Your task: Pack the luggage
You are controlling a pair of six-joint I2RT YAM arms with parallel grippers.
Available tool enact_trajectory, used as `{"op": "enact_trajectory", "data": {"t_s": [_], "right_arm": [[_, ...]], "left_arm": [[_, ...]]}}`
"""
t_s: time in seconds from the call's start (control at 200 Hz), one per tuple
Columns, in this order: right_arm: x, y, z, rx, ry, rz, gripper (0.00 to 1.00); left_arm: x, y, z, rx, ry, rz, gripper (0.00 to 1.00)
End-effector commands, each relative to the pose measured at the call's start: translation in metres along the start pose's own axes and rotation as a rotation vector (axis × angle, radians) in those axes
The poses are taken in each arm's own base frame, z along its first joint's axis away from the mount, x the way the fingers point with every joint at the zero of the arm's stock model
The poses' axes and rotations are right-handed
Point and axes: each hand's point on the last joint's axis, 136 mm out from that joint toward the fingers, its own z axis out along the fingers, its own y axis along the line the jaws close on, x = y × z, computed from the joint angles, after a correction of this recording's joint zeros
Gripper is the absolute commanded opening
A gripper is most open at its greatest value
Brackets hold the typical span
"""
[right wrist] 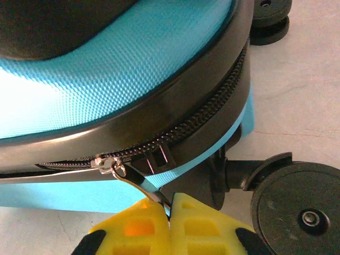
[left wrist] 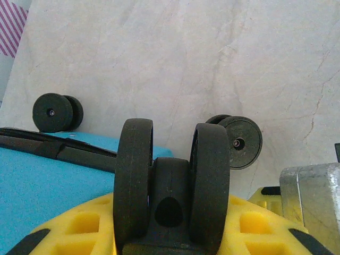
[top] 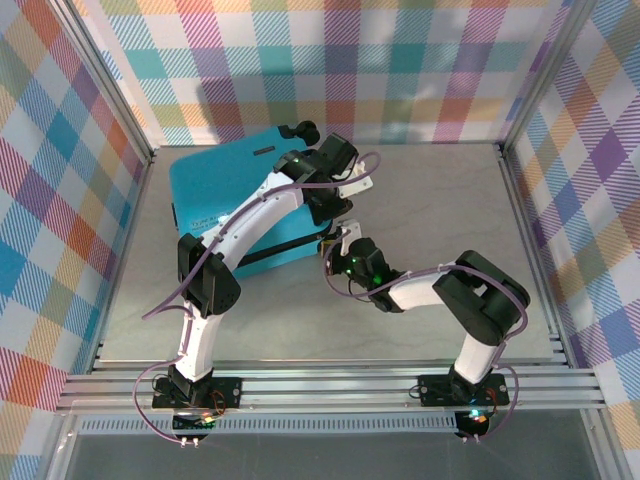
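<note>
The luggage point(top: 235, 205) is a turquoise soft fabric suitcase lying flat and closed at the table's back left, its black wheels along its right side. My left arm reaches over it, and my left gripper point(top: 330, 200) point(left wrist: 170, 212) is shut on a black double wheel point(left wrist: 170, 180) that stands between its yellow fingers point(left wrist: 79, 226). My right gripper point(top: 342, 248) point(right wrist: 170, 212) sits at the suitcase's near right corner. Its yellow pads are pressed together on the metal zipper pull point(right wrist: 135, 180), which hangs from the slider point(right wrist: 103, 162) on the black zipper edge point(right wrist: 202, 122).
Other black wheels stick out from the suitcase over the grey table: two point(left wrist: 56, 112) point(left wrist: 239, 141) beyond the left gripper and one point(right wrist: 303, 210) right of the right gripper. Plaid walls point(top: 330, 60) enclose the table on three sides. Bare tabletop point(top: 440, 200) lies to the right.
</note>
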Motion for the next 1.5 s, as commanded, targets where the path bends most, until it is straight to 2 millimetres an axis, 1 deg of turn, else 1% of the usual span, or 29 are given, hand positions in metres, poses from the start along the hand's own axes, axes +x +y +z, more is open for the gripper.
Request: {"op": "enact_trajectory", "data": {"t_s": [0.0,0.13,0.225,0.25,0.32,0.44,0.545,0.61,0.785,0.815,0.88,0.93,0.99,1.125,1.27,1.405,1.475,1.495], "right_arm": [[-0.010,-0.100,-0.014,0.380,-0.038,0.066,0.00],[-0.018,-0.112,-0.015,0.401,-0.048,0.074,0.00],[-0.025,-0.129,-0.017,0.421,-0.044,0.098,0.00],[-0.027,-0.128,-0.018,0.411,-0.050,0.091,0.00],[-0.034,-0.118,-0.021,0.351,-0.075,0.052,0.00],[-0.035,-0.131,-0.021,0.397,-0.046,0.053,0.00],[-0.044,-0.128,-0.015,0.371,-0.050,0.032,0.00],[-0.047,-0.120,-0.012,0.315,-0.054,0.017,0.00],[-0.038,-0.076,-0.018,0.040,-0.093,-0.008,0.00],[-0.035,-0.068,-0.019,-0.007,-0.089,-0.006,0.00],[-0.034,-0.053,-0.019,-0.089,-0.070,0.002,0.00],[-0.035,-0.044,-0.020,-0.141,-0.068,0.020,0.08],[-0.037,-0.040,-0.022,-0.165,-0.076,0.049,0.17],[-0.041,-0.023,-0.029,-0.239,-0.090,0.062,0.25],[-0.044,-0.002,-0.035,-0.312,-0.098,0.043,0.28],[-0.048,0.004,-0.035,-0.326,-0.102,0.052,0.29],[-0.046,0.007,-0.034,-0.347,-0.092,0.051,0.33],[-0.046,0.009,-0.034,-0.357,-0.086,0.050,0.36]], "left_arm": [[0.017,0.019,-0.071,-0.065,-0.015,-0.084,0.06],[0.019,0.018,-0.073,-0.063,-0.012,-0.085,0.06],[0.020,0.018,-0.073,-0.062,-0.009,-0.084,0.06],[0.021,0.018,-0.073,-0.063,-0.007,-0.085,0.06],[0.021,0.019,-0.073,-0.066,-0.005,-0.085,0.06],[0.022,0.018,-0.072,-0.058,-0.007,-0.084,0.06],[0.022,0.016,-0.071,-0.046,-0.008,-0.083,0.06],[0.022,0.017,-0.072,-0.048,-0.009,-0.084,0.06],[0.022,0.017,-0.074,-0.054,-0.013,-0.081,0.06],[0.021,0.017,-0.074,-0.050,-0.015,-0.081,0.06],[0.020,0.017,-0.076,-0.048,-0.026,-0.083,0.06],[0.017,0.018,-0.079,-0.055,-0.042,-0.085,0.05],[0.012,0.023,-0.083,-0.076,-0.068,-0.096,0.03],[0.000,0.030,-0.102,-0.103,-0.146,-0.120,0.02],[-0.011,0.036,-0.124,-0.126,-0.227,-0.154,0.02],[-0.016,0.034,-0.141,-0.113,-0.287,-0.164,0.02],[-0.017,0.031,-0.146,-0.099,-0.309,-0.164,0.02],[-0.018,0.030,-0.148,-0.096,-0.319,-0.164,0.02]]}}
